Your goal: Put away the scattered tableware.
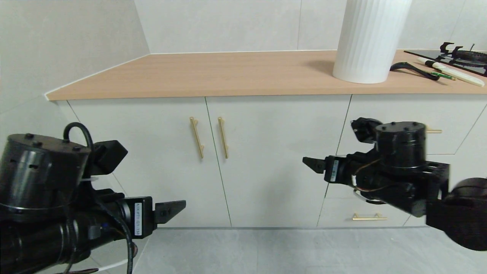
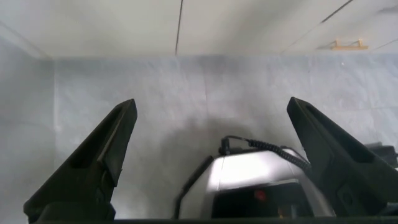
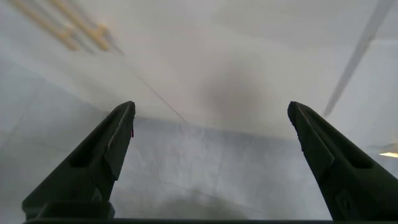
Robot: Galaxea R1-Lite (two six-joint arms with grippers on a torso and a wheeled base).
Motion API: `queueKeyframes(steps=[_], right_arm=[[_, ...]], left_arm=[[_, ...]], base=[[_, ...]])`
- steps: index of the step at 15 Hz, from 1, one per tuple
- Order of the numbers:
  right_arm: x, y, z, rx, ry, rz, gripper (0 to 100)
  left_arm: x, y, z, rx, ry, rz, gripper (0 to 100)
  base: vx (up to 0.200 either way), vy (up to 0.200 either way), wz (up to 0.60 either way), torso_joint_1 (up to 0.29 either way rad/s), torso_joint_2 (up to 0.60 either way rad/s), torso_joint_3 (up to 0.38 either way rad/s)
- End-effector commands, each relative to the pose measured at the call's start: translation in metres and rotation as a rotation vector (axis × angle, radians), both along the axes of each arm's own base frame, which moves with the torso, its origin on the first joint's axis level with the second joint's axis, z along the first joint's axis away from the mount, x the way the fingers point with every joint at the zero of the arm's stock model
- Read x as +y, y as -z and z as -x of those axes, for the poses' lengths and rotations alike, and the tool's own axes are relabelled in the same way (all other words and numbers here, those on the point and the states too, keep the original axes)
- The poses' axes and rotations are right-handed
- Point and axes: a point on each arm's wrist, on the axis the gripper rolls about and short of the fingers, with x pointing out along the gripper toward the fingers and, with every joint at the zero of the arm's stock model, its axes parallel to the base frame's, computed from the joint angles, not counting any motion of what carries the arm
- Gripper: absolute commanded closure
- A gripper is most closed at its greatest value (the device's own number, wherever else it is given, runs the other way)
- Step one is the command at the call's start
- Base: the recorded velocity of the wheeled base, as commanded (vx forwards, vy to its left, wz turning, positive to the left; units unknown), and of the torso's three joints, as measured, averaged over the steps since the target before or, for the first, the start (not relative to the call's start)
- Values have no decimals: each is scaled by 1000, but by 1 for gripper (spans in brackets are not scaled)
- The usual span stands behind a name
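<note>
**Tableware (image 1: 449,70) lies at the far right of the surface, with both arms low and empty**

Nearest the robot, the left gripper (image 1: 171,210) hangs low in front of the cupboard, above the floor (image 1: 285,251). Its jaws stand wide apart and hold nothing. The right gripper (image 1: 310,163) is a little higher, level with the cupboard fronts, and its jaws are also apart and empty. Both arms look set in a ready pose, not a grasp, so the task has probably not begun.

Beyond them are the cupboard doors (image 1: 266,160) with their paired gold handles (image 1: 197,137). A drawer handle (image 1: 369,217) sits low on the right.

Above runs the wooden surface (image 1: 213,74), bare on its left. Toward its right stands a tall white ribbed container (image 1: 367,42), likely the place where the utensils belong.

Just past it lie a black ladle (image 1: 399,66) and a pale-handled utensil (image 1: 468,78), side by side, with a small green piece between them. A black stove grate (image 1: 462,53) lies behind.

The container stands between the surface's middle and the utensils, so the right arm seems better placed to reach them. It would have to rise well above the surface's edge first.
</note>
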Motion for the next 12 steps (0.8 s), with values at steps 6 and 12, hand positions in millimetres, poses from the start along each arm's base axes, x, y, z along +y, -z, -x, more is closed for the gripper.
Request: queueKeyframes(steps=[6, 12], right_arm=[[-129, -58, 171, -416, 235, 170, 0], [-175, -18, 279, -540, 595, 305, 0]], left_arm=[[72, -10, 96, -481, -61, -104, 0], [105, -7, 184, -855, -206, -216, 0]], base=[[0, 0, 0, 0, 0, 0], [0, 0, 0, 0, 0, 0]])
